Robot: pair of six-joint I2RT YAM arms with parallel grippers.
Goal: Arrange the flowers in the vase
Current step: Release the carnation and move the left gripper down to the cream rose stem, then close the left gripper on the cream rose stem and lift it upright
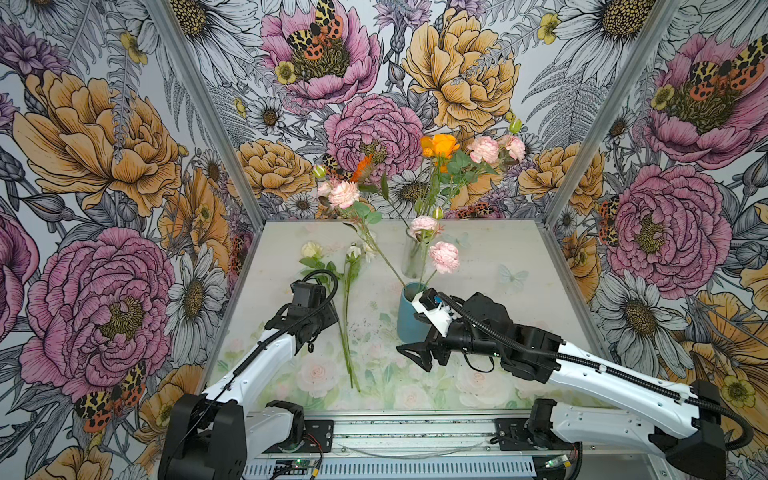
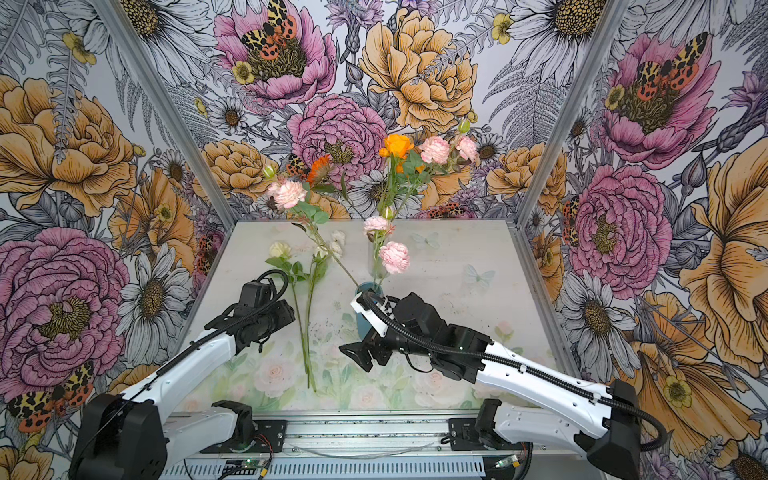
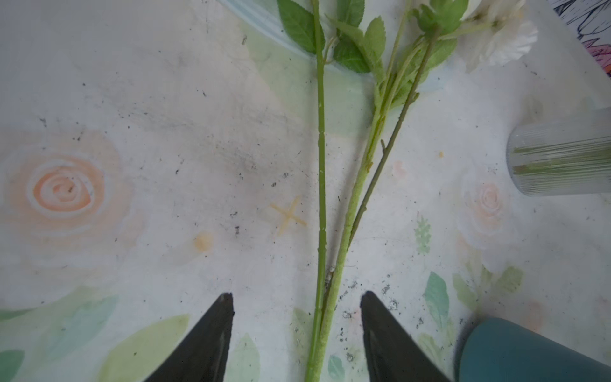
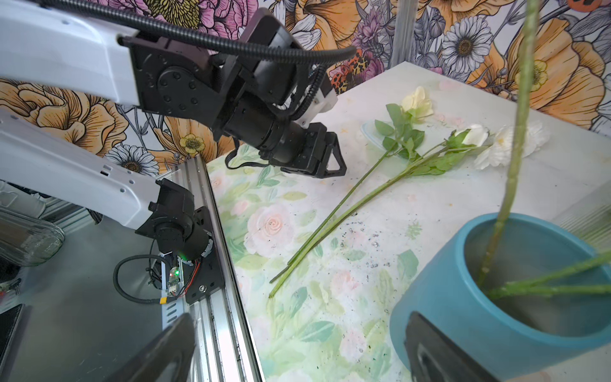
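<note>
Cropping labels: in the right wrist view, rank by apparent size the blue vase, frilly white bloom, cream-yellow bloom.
1. blue vase, though nearness to the camera inflates it.
2. frilly white bloom, partly behind a stem.
3. cream-yellow bloom.

Blue vase [image 3: 529, 354] half outside the frame

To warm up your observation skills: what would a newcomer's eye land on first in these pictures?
Huge wallpaper blooms dominate on every side. Against them, flowers rise from a glass vase and, in front of it, a blue vase. Left of these, two stems lie flat on the table, with the left gripper open astride them.
</note>
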